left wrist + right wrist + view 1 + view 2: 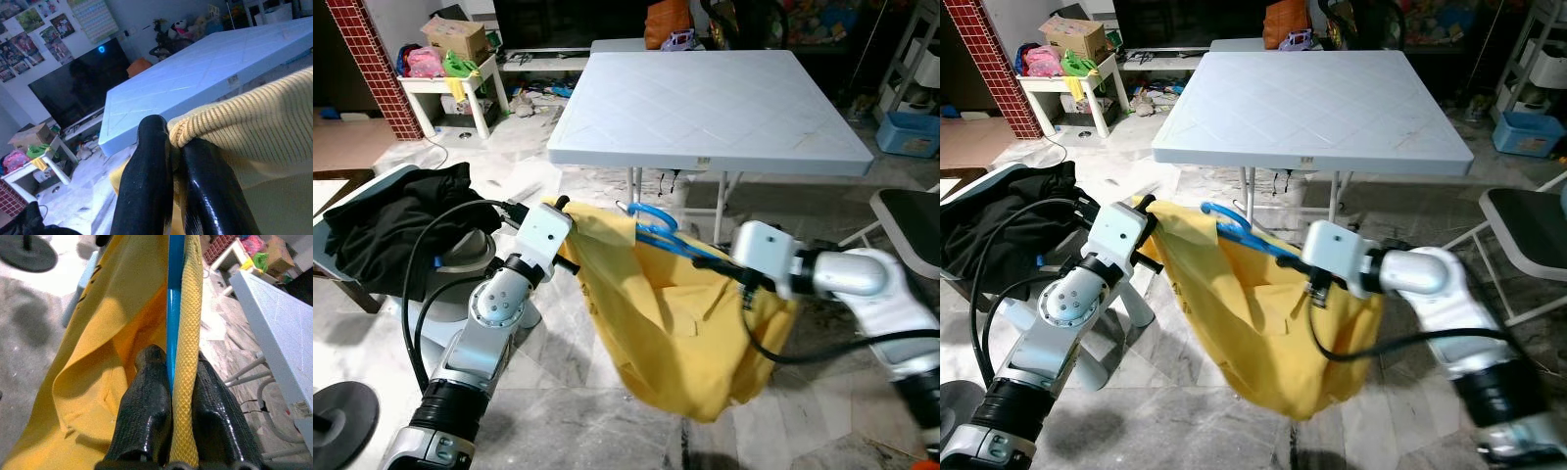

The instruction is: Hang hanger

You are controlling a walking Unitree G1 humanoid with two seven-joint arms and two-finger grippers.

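Note:
A yellow shirt (pixel 675 323) hangs in the air between my two arms, in front of a pale blue folding table (pixel 705 103). A blue hanger (pixel 658 227) sits inside its neck, the hook sticking up at the top. My left gripper (pixel 566 208) is shut on the shirt's ribbed collar edge (pixel 230 117) at the left shoulder. My right gripper (pixel 705 261) is shut on the blue hanger bar (pixel 174 308) together with the yellow collar (pixel 190 333) beside it. The lower shirt sags toward the marble floor.
A black garment (pixel 396 220) lies on a chair at my left. A folding chair (pixel 911 220) stands at the right. Behind the table are a white side table with a box (pixel 455 59), a blue bin (pixel 907 132) and a dark TV (pixel 73 88).

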